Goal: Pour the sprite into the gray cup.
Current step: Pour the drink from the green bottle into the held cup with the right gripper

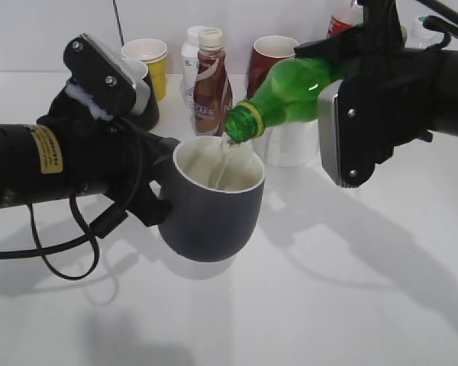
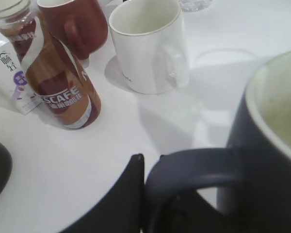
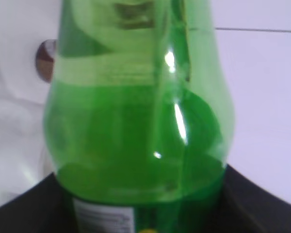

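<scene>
A translucent green plastic bottle (image 1: 294, 95) is clamped, tilted, by the right gripper (image 1: 366, 99), its fingers hidden. A squat dark gray mug (image 1: 214, 200) is pinched at the handle by the left gripper (image 1: 149, 194), beneath a thin clear stream.

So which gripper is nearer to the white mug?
Right. The right gripper holds the sprite tilted just in front of and above the white mug. The left gripper grips the gray cup's handle, farther left.
</scene>
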